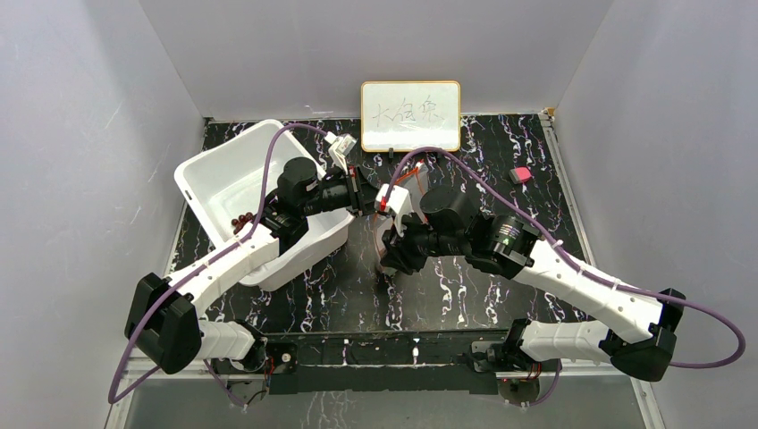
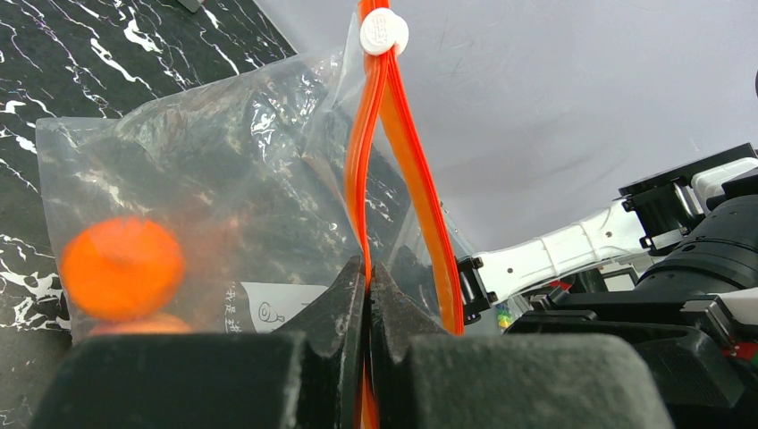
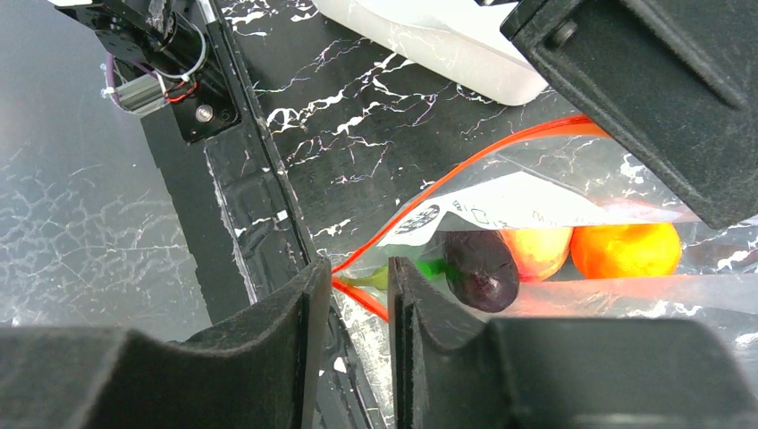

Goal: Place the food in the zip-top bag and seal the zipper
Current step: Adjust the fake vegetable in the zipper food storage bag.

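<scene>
In the left wrist view my left gripper [image 2: 367, 265] is shut on the red-orange zipper [image 2: 404, 152] of the clear zip-top bag [image 2: 223, 170]; a white slider [image 2: 384, 33] sits at the strip's far end. A blurred orange fruit [image 2: 121, 268] shows through the plastic. In the right wrist view my right gripper [image 3: 356, 266] stands open, with the corner of the zipper [image 3: 501, 147] in the gap between its fingers. Inside the bag [image 3: 536, 201] lie a purple eggplant [image 3: 483, 268], an orange fruit [image 3: 626, 250], a paler fruit [image 3: 536, 250] and a green bit [image 3: 433, 268]. A grape bunch [image 1: 240, 223] lies in the white bin.
The white bin [image 1: 223, 170] stands at the left, under my left arm. A small whiteboard [image 1: 410, 116] leans on the back wall. A small pink-red object [image 1: 519, 174] lies at the back right. Both grippers [image 1: 362, 192] [image 1: 391, 241] meet mid-table.
</scene>
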